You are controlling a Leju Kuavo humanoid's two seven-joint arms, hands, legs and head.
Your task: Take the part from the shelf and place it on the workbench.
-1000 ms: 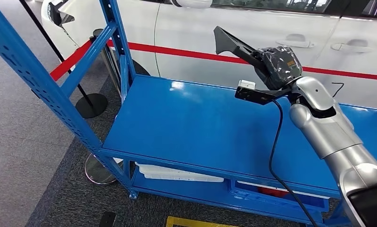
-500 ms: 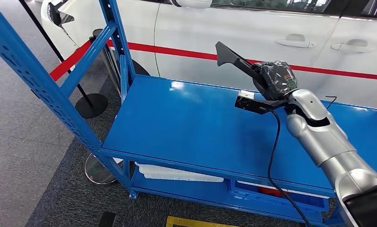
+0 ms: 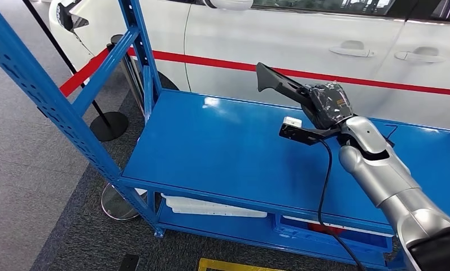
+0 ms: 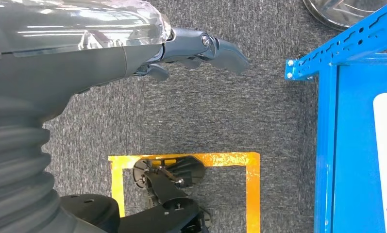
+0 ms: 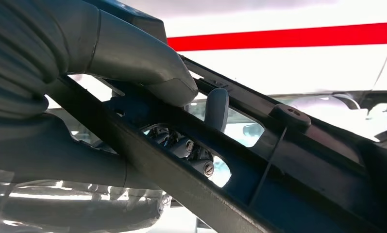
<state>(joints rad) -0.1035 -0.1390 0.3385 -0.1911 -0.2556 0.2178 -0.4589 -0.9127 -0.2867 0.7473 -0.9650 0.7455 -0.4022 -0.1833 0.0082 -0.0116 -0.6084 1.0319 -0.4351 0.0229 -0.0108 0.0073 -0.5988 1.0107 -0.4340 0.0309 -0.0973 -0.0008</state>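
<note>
A long black plastic part [image 3: 279, 83] sticks out up and to the left from my right hand [image 3: 327, 104], which grips it above the blue workbench top [image 3: 222, 152]. In the right wrist view the thumb [image 5: 133, 58] presses on the part's black ribbed frame [image 5: 288, 160], with darker fingers behind it. My left hand [image 4: 181, 48] hangs beside the bench over grey carpet, fingers loosely extended and holding nothing.
A white car behind a red barrier belt stands right behind the bench. Blue uprights [image 3: 47, 101] frame the left side. A lower shelf holds a white tray [image 3: 211, 208] and a blue bin [image 3: 335, 231]. A stanchion base [image 3: 108, 125] and yellow floor marking [image 4: 181, 160] lie nearby.
My right hand has lowered and drawn slightly toward me with the part, which now sits closer to the bench top. The left arm has moved slightly.
</note>
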